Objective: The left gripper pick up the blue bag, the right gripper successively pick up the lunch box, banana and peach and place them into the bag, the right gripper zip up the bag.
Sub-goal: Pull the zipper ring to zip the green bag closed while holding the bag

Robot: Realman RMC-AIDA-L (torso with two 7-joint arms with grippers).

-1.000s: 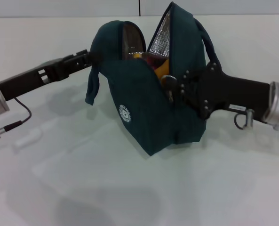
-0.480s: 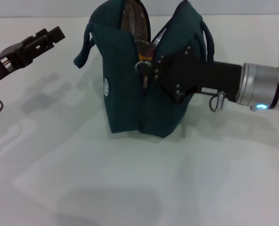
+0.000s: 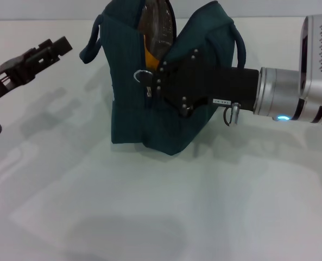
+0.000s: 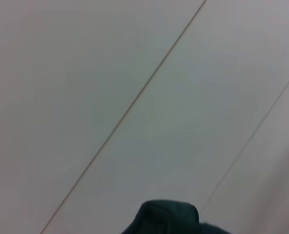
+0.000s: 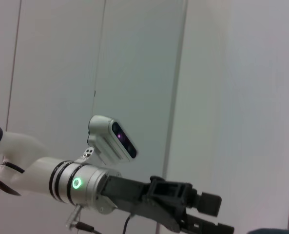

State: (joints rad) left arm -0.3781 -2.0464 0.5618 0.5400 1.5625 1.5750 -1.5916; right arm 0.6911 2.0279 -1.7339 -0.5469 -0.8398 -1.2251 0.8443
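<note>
Right gripper (image 3: 150,81) at the blue bag's (image 3: 131,119) zip, left gripper (image 3: 55,48) clear of it.

From three o'clock the right gripper reaches to the bag standing mid-table (image 3: 150,217), fingers pinched on the zipper pull (image 3: 141,76). Above, a yellow-orange banana (image 3: 150,54) peeks through the still-open top. Toward ten o'clock the left gripper hangs apart from the bag; its fingers are open.
</note>
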